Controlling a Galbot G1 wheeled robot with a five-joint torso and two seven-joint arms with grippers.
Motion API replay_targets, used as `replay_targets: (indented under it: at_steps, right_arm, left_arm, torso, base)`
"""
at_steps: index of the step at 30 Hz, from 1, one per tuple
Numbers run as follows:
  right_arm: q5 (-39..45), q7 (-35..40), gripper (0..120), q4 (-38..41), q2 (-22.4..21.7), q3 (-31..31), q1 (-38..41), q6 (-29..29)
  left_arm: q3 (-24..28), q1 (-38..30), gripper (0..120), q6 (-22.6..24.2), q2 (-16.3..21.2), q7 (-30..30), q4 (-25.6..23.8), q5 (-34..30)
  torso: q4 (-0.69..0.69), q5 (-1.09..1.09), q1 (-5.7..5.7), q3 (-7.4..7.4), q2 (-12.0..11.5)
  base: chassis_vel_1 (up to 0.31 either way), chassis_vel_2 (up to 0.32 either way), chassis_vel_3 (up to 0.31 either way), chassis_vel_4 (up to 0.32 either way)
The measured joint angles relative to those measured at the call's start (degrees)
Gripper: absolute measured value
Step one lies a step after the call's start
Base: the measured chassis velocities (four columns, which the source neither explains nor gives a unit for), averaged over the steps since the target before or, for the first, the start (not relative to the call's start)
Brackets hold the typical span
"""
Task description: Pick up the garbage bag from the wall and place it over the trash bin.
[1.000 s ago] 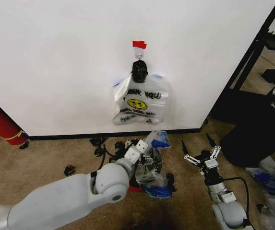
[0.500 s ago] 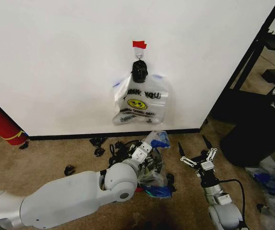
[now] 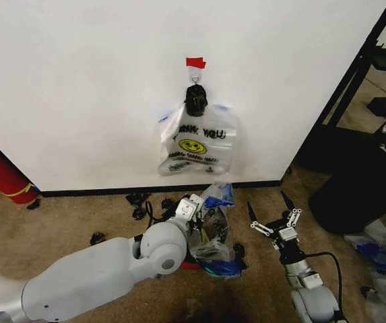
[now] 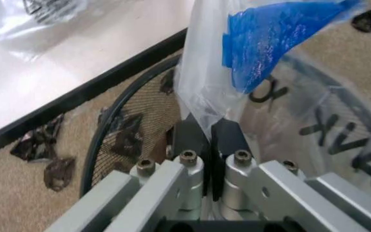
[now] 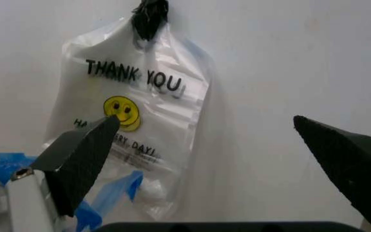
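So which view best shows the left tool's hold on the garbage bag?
The left wrist view: the left tool is shut on the garbage bag, pinching its edge above the trash bin rim. The head view shows that tool at the bag, pinch hidden. The right wrist view gives mainly the hanging THANK YOU bag, with blue scraps.

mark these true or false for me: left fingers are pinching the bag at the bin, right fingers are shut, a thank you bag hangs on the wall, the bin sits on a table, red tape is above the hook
1. The left gripper pinches the garbage bag at the trash bin: true.
2. The right gripper has its fingers shut: false, they are spread wide and hold nothing.
3. A THANK YOU bag hangs on the wall: true.
4. The trash bin sits on a table: false, it stands on the carpet.
5. Red tape is above the hook: true.
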Motion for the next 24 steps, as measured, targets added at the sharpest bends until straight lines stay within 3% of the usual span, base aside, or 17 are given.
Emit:
replay_targets:
  at_steps: [3, 7, 9, 12, 17, 23, 24]
  right_arm:
    - [1.8, -0.7, 100, -0.2, -0.5, -0.7, 0.1, -0.6]
    - [15.3, -7.7, 100, -0.9, -3.6, -5.2, 0.2, -5.0]
    - [17.2, -8.2, 100, -0.8, -4.1, -6.1, 0.2, -6.2]
    - [24.9, -10.9, 100, -0.8, -7.5, -10.9, 1.7, -14.1]
    - [28.0, -10.7, 100, -1.0, -9.4, -14.2, 5.2, -21.8]
    - [32.7, -8.1, 100, -1.2, -12.5, -18.7, 12.2, -37.0]
    - [32.7, -8.1, 100, -1.2, -12.5, -18.7, 12.2, -37.0]
  left_arm:
    - [-0.7, 0.6, 0, -0.1, 0.1, 0.1, 0.2, 0.2]
    - [-2.8, 2.9, 0, -0.7, 1.0, 2.2, 1.3, 3.1]
    - [-3.2, 3.4, 0, -0.8, 1.2, 2.7, 1.5, 3.7]
    - [-5.5, 6.4, 0, -2.1, 1.8, 5.4, 2.7, 7.7]
    - [-6.9, 8.3, 0, -3.0, 1.9, 7.0, 3.1, 9.7]
    - [-7.3, 9.2, 0, -3.9, 1.9, 9.3, 4.4, 12.0]
    - [-7.3, 9.2, 0, -3.9, 1.9, 9.3, 4.4, 12.0]
  torso:
    - [0.00, 0.00, 0.00, 0.00, 0.0]
    - [0.00, 0.00, 0.00, 0.00, 0.0]
    - [0.00, 0.01, 0.00, 0.00, 0.0]
    - [0.00, 0.01, 0.00, 0.00, 0.0]
    - [0.01, 0.01, 0.00, 0.00, 0.0]
    - [0.01, 0.01, 0.00, 0.00, 0.0]
    - [0.01, 0.01, 0.00, 0.00, 0.0]
  base:
    - [0.000, 0.000, 0.000, 0.000]
    - [0.000, 0.000, 0.000, 0.000]
    - [0.000, 0.000, 0.000, 0.000]
    - [0.000, 0.000, 0.000, 0.000]
    - [0.000, 0.000, 0.000, 0.000]
    - [0.000, 0.000, 0.000, 0.000]
    - [0.000, 0.000, 0.000, 0.000]
